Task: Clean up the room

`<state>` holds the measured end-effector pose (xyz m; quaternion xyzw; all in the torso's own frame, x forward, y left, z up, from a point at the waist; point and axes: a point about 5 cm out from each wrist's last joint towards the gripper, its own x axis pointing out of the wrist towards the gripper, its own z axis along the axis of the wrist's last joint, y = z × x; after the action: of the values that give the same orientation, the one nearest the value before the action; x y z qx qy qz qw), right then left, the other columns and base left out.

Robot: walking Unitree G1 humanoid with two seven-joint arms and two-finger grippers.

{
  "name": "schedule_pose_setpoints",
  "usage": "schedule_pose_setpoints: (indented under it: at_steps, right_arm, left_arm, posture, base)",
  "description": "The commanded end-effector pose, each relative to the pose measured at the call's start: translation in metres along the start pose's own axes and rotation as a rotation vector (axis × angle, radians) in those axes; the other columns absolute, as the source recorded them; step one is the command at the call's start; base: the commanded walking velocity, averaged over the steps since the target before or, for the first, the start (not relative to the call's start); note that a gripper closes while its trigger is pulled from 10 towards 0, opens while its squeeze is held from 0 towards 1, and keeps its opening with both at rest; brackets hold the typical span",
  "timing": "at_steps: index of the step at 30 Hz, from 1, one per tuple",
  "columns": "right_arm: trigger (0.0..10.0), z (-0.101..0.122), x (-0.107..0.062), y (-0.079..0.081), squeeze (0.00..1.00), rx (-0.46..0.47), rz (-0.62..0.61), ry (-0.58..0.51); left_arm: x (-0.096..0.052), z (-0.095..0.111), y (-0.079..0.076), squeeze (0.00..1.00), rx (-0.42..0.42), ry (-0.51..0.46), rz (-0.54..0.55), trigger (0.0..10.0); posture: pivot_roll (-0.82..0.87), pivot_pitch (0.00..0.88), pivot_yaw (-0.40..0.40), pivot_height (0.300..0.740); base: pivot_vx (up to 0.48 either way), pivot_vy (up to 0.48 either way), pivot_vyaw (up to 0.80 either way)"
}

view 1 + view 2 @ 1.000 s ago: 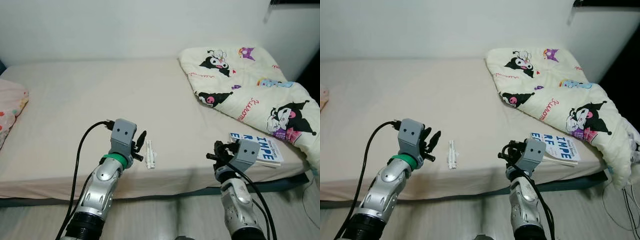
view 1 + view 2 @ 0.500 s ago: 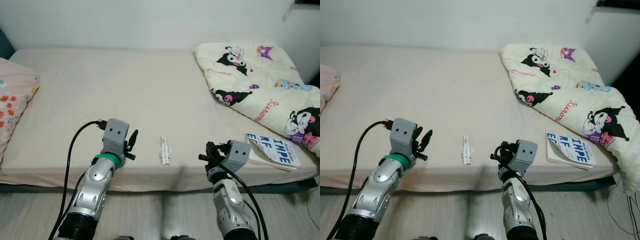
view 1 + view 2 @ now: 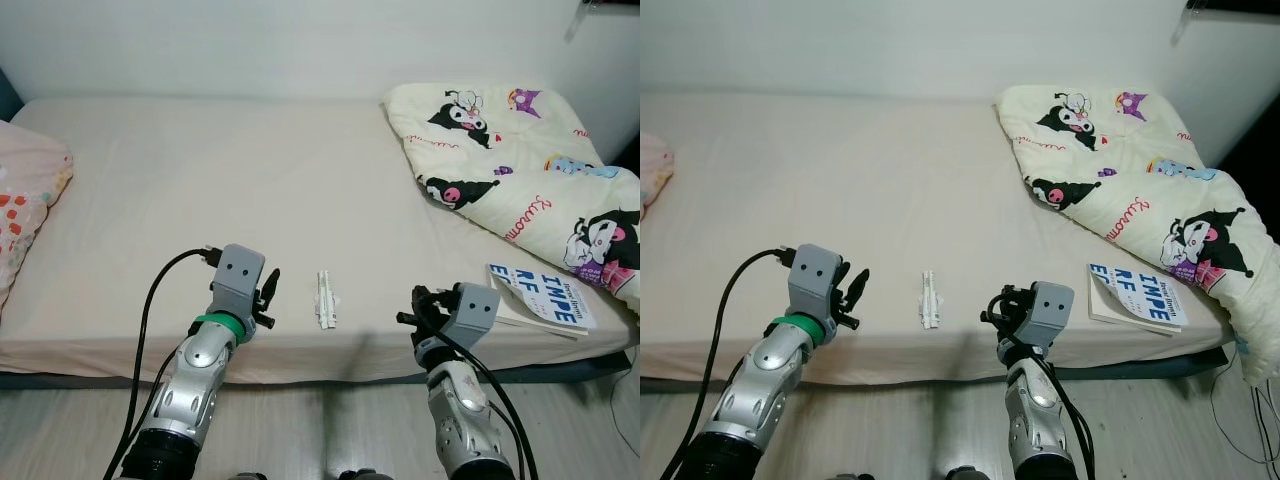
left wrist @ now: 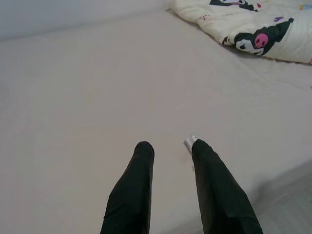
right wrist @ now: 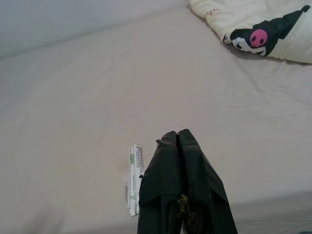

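Observation:
A small white packet point(image 3: 325, 299) lies flat near the front edge of the cream bed point(image 3: 200, 190). My left gripper point(image 3: 267, 296) hovers just left of it, fingers point(image 4: 141, 161) open with nothing between them. In the left wrist view the packet's tip point(image 4: 190, 142) peeks out beside one finger. My right gripper point(image 3: 415, 307) is held to the packet's right, near the bed edge. Its two fingers point(image 5: 178, 146) are pressed together and empty, and the packet point(image 5: 133, 178) lies beside them. A book point(image 3: 541, 297) with blue letters lies at the front right of the bed.
A cartoon-print quilt point(image 3: 510, 170) is bunched over the bed's right side, just beyond the book's far end. A floral pink pillow point(image 3: 25, 210) sits at the left edge. Pale floor point(image 3: 320, 430) runs along the bed's front. A white wall stands behind.
The camera view has shifted a little. The packet and book lie where they were. Both grippers hold about the same poses by the bed's front edge.

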<state>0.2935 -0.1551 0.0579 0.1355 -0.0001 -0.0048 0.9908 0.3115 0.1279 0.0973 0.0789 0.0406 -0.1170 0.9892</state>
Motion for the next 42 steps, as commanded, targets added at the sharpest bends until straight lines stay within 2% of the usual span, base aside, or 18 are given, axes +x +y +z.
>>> schedule_pose_setpoints:
  at_steps: [1, 10, 42]
  right_arm:
    - [10.0, -0.0046, -0.0039, -0.0035, 0.00, -0.009, -0.014, 0.015]
    - [10.0, -0.0050, -0.0046, -0.0030, 0.00, -0.046, -0.009, 0.011]
    - [10.0, -0.0051, -0.0044, -0.0026, 0.00, -0.050, -0.007, 0.010]
  left_arm:
    - [-0.0011, -0.0046, -0.0007, 0.00, -0.008, 0.015, 0.002, 10.0]
    - [-0.0013, -0.0070, -0.0001, 0.00, -0.012, 0.024, 0.012, 10.0]
    - [-0.0016, -0.0085, 0.0002, 0.00, -0.006, 0.026, 0.011, 10.0]
  posture:
    - [-0.01, 0.039, 0.044, 0.740]
    - [-0.01, 0.040, 0.041, 0.720]
    - [0.00, 0.038, 0.043, 0.610]
  base:
    - [0.000, 0.000, 0.00]
    - [0.000, 0.000, 0.00]
    - [0.000, 0.000, 0.00]
